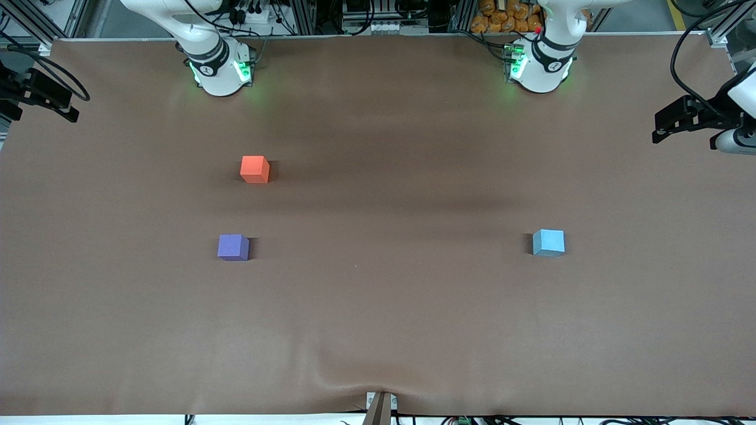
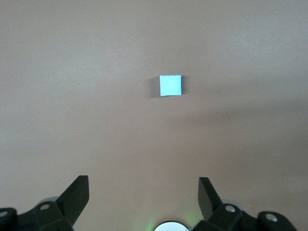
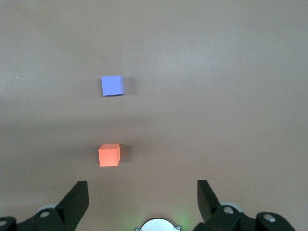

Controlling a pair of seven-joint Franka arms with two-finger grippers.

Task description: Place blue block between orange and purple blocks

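Observation:
The blue block (image 1: 548,242) sits alone on the brown table toward the left arm's end; it also shows in the left wrist view (image 2: 171,85). The orange block (image 1: 255,169) and the purple block (image 1: 233,247) sit toward the right arm's end, apart from each other, the purple one nearer to the front camera. Both show in the right wrist view, orange (image 3: 109,155) and purple (image 3: 112,85). My left gripper (image 2: 143,185) is open and empty, high over the table by its base. My right gripper (image 3: 143,188) is open and empty, high over its base. Both arms wait.
The two arm bases (image 1: 221,68) (image 1: 540,65) stand at the table's edge farthest from the front camera. My black grippers reach in at both ends of the table (image 1: 688,118) (image 1: 41,94). A small bracket (image 1: 381,404) sits at the nearest edge.

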